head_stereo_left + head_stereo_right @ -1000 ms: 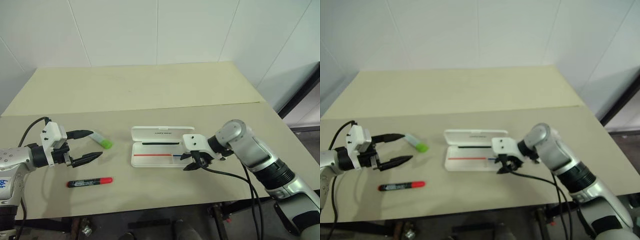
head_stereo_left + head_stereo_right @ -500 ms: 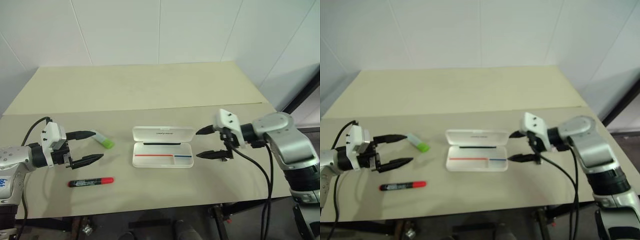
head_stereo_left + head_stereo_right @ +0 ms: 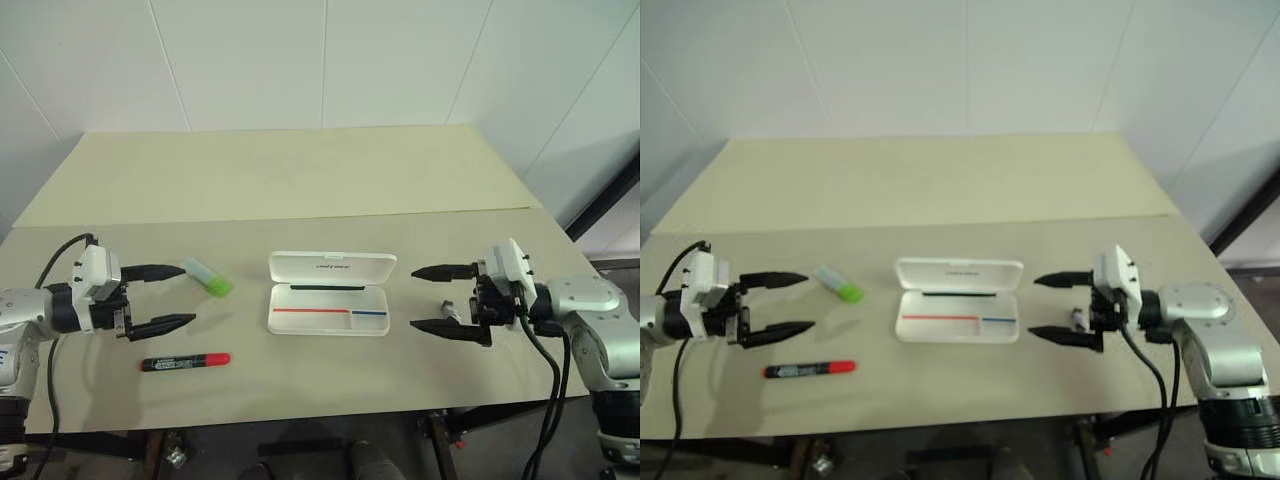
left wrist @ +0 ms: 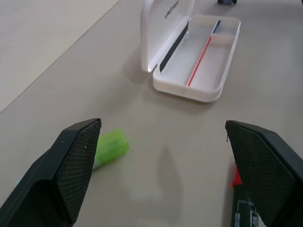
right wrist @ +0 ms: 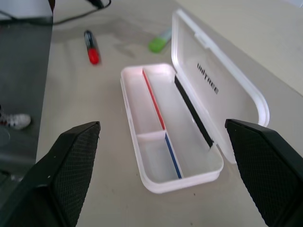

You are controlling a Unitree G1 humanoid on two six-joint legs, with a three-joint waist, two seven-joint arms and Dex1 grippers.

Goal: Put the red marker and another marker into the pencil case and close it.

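A: Where are the markers?
B: Lower left of the frame. The red marker (image 3: 185,361) lies just below the left gripper (image 3: 171,296), whose fingers are spread and empty; the green-capped marker (image 3: 207,278) lies just right of its upper finger.
A: The pencil case (image 3: 328,295)?
B: Centre, lid up. The right gripper (image 3: 437,299) faces it from the right, spread, empty.

Right gripper (image 3: 442,298) pulls away from the pencil case (image 3: 328,307), now well apart, jaws spread wide, small grey object (image 3: 451,309) between them.
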